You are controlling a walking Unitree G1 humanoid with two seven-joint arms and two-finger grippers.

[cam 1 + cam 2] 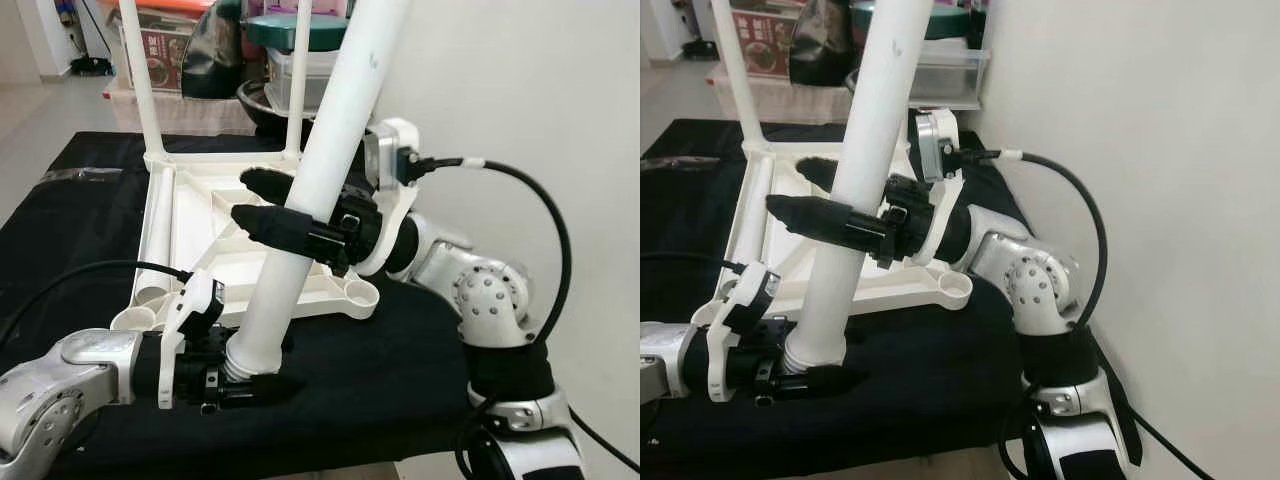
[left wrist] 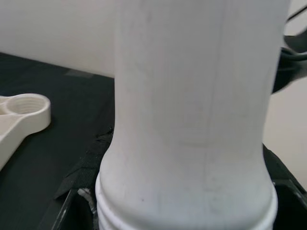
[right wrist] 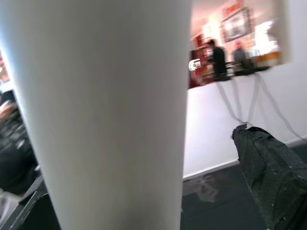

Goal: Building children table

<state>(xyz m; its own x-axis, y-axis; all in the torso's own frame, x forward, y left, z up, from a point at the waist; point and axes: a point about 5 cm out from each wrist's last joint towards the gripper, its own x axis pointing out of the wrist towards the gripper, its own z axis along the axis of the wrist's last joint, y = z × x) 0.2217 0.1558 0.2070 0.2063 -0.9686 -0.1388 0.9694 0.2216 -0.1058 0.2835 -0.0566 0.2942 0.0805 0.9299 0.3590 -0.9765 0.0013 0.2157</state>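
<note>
A loose white plastic table leg [image 1: 330, 150], a smooth round tube with a threaded collar at its lower end, leans steeply over the counter [image 1: 400, 380], which is draped in black cloth. The left pincer [image 1: 240, 375] is clamped on the leg just above the threads, well above the cloth. The right pincer [image 1: 262, 205] grips it midway up, one long black finger on each side of the tube. Behind the leg lies the white tabletop [image 1: 215, 235], upside down, ribbed underneath, with round threaded sockets at its corners; the near corner socket [image 1: 358, 292] sits open just beside the leg's base. Two fitted legs [image 1: 140, 80] stand upright at the far corners. Beyond the counter are stacked plastic storage bins [image 1: 290, 60] and a dark bowl [image 1: 265, 105], with a plain white wall [image 1: 540, 90] on the right.
</note>
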